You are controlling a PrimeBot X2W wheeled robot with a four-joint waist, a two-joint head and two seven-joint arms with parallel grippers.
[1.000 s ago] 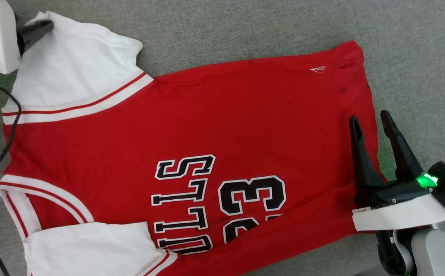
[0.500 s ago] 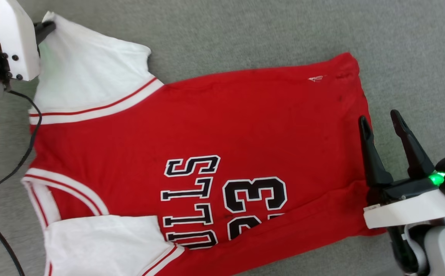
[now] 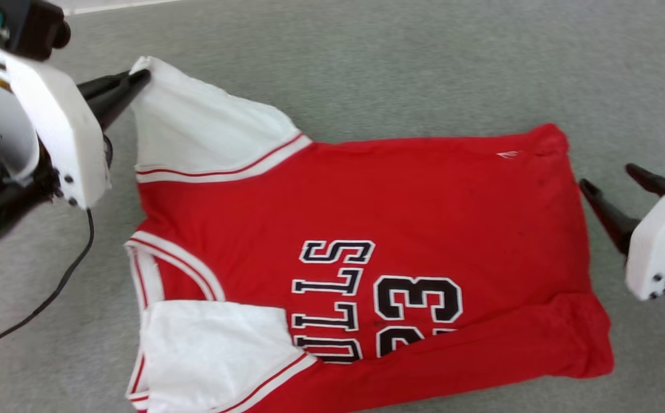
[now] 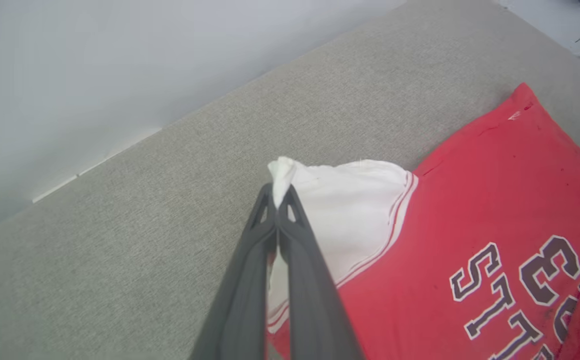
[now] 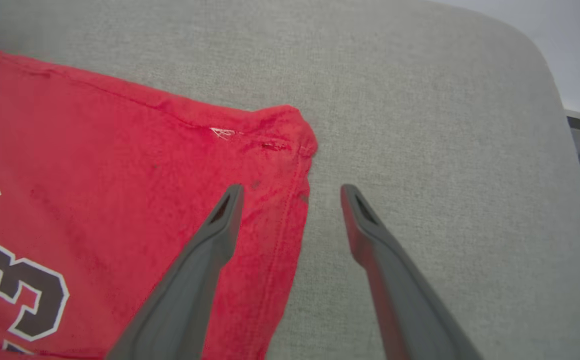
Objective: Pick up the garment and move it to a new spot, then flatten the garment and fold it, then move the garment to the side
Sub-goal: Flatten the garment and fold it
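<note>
The garment (image 3: 401, 212) is a red jersey with white sleeves and a black "BULLS 23" print, spread on the grey cushion, its near edge folded over. At the upper left my left gripper (image 3: 140, 77) is shut on the tip of the far white sleeve (image 4: 340, 210), pinching the cloth between its fingertips (image 4: 281, 200) and lifting it slightly. My right gripper (image 3: 607, 180) is open at the right, beside the garment's hem (image 5: 290, 200). In the right wrist view one finger is over the red cloth and the other over bare cushion, holding nothing.
The grey cushion (image 3: 401, 63) runs past the garment on the far side and the right. Its rounded end (image 5: 545, 100) meets a pale floor. A black cable (image 3: 51, 292) trails over the cushion at the left. A pale wall (image 4: 95, 65) stands behind.
My left gripper has shut on the white sleeve's tip and drawn it up. The head camera has shifted, so the garment sits further right. My right gripper stays open by the hem.
</note>
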